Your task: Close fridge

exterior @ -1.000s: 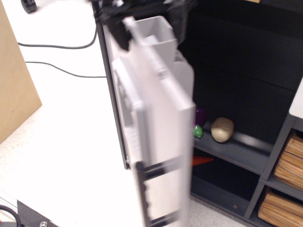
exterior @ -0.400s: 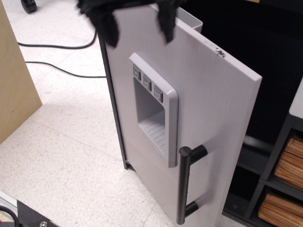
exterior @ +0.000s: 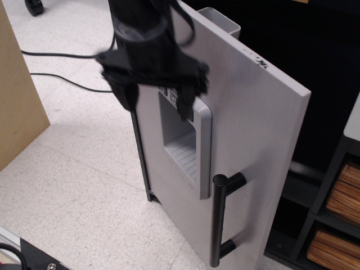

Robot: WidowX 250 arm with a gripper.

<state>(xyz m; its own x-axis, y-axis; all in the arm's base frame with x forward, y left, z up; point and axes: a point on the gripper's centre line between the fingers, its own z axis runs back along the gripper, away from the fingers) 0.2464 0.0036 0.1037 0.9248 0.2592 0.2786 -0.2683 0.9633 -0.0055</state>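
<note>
The fridge is a dark charcoal cabinet (exterior: 315, 67) with a large light-grey door (exterior: 247, 140). The door carries a recessed dispenser panel (exterior: 183, 143) and a black bar handle (exterior: 219, 219). The door stands partly open, its handle edge well out from the cabinet, with a grey door bin (exterior: 219, 19) showing behind its top edge. My black gripper (exterior: 154, 104) hangs in front of the upper left of the door, over the dispenser buttons. Its fingers point down, spread apart and hold nothing.
A grey shelf unit with wood-slat crates (exterior: 340, 225) stands at the right. A brown cardboard panel (exterior: 17, 101) is at the left. Black cables (exterior: 62, 67) lie on the white speckled floor (exterior: 79, 185). A dark base plate (exterior: 34, 256) is at the bottom left.
The door swung from edge-on, wide open, to partly closed, hiding the shelves. My gripper has since come down from the top edge to in front of the dispenser panel.
</note>
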